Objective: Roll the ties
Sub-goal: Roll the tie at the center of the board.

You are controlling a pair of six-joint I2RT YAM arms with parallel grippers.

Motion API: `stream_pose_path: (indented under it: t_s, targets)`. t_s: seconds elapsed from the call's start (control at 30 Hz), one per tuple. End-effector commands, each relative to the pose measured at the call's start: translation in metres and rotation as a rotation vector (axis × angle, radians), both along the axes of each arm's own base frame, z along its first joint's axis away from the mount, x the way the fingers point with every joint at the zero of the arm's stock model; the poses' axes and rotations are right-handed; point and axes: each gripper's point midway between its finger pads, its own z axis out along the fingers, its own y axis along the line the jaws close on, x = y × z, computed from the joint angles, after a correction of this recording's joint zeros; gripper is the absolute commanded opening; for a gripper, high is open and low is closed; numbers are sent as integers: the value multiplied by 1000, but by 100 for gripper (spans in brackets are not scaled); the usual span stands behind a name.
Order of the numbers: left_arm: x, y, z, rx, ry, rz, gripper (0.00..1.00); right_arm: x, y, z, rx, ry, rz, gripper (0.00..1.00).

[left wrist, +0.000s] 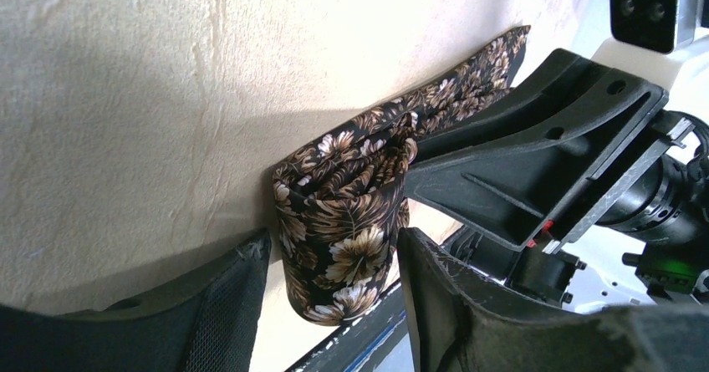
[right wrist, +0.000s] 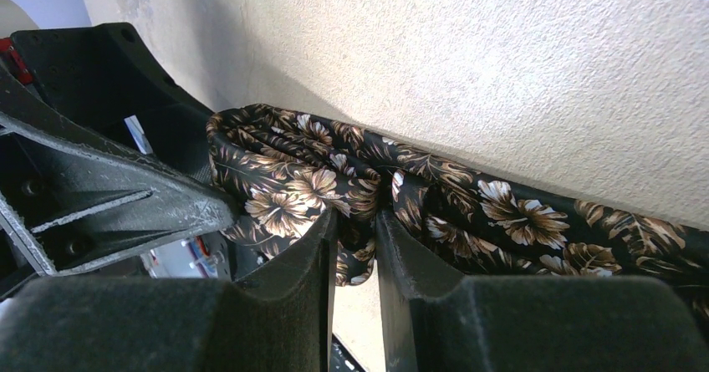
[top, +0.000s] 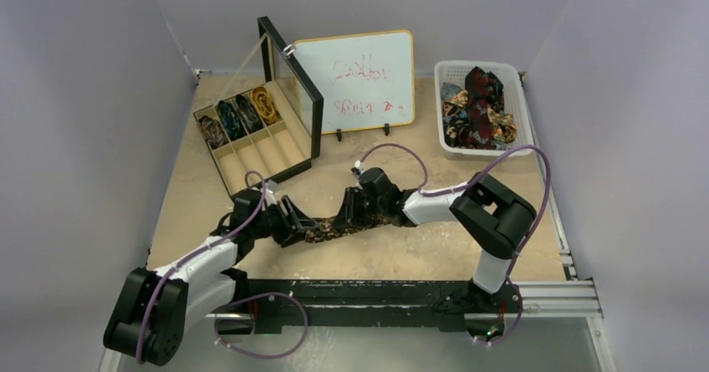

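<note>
Brown floral tie (top: 334,228): centre of the top view, lying on the table (top: 401,255) between both grippers
Left gripper (left wrist: 330,251): fingers half apart, around the tie's folded end
Right gripper (right wrist: 355,221): fingers nearly together, pinching the tie's strip

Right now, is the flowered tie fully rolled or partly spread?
The tie is partly spread: one end folded between the left gripper's open fingers, the rest flat on the table, pinched by the right gripper.

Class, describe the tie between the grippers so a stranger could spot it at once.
On the tan table, look between the left gripper and right gripper. That dark tie with brown-gold flowers lies alone; others sit in the box or basket.
</note>
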Motion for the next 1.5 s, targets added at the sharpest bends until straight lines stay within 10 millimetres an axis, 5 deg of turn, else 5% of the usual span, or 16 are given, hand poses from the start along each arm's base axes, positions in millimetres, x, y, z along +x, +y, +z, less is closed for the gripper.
stream_pose_path:
  t_s: [0.0,0.2,0.67,0.93,1.0,1.13,1.3,1.47]
  targets:
    - [10,1,3,-19,-23,58,55,-2,-8,-12,-35,27,-10,25]
    - [9,-5,4,-17,-36,10,44,-3,-6,-13,-31,30,-1,24]
    - [12,-7,-1,59,-11,42,43,-2,-3,-8,-17,21,15,25]
    - [20,-5,9,81,-37,57,63,2,-1,2,-10,-7,25,30]
    - [20,-5,10,86,-38,50,64,4,0,8,-3,-42,36,37]
    - [18,2,9,141,-24,49,67,18,3,51,48,-221,69,66]
    - [16,6,12,152,-36,68,70,29,8,113,128,-484,154,81]
    - [13,16,13,191,-17,109,71,28,-2,141,164,-832,287,89]
